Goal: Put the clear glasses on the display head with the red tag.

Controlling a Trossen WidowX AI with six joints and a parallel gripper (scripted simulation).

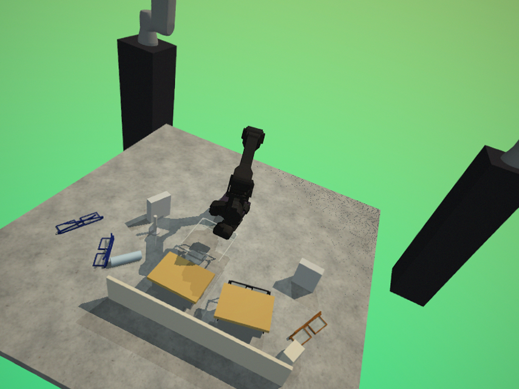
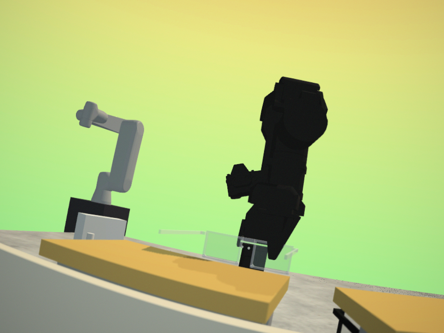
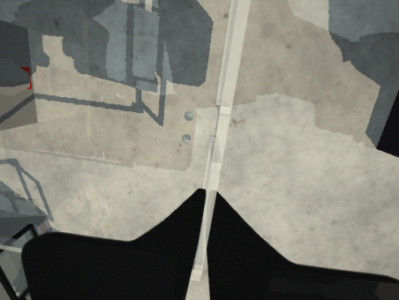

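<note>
My gripper [image 2: 273,256] [image 3: 206,197] is shut on the clear glasses [image 2: 221,247] [image 3: 226,106] and holds them above the table, roughly level in the exterior view, temples spread. In the top view they hang behind the left yellow board [image 1: 181,273] [image 2: 161,273]. The grey head under that board is mostly hidden; the wrist view shows a grey head [image 3: 18,108] at the left edge with a red tag [image 3: 26,71]. The glasses are apart from it. The other head is under the right yellow board [image 1: 245,305] [image 2: 387,304] and wears black glasses [image 1: 250,286] [image 3: 9,269].
A long low wall [image 1: 196,329] stands in front of the boards. Grey blocks [image 1: 157,206] [image 1: 308,274], a pale peg [image 1: 155,223], a light-blue cylinder [image 1: 125,258], blue glasses [image 1: 79,222], more blue glasses [image 1: 109,248], brown glasses [image 1: 306,326] and a cream block [image 1: 294,351] surround them.
</note>
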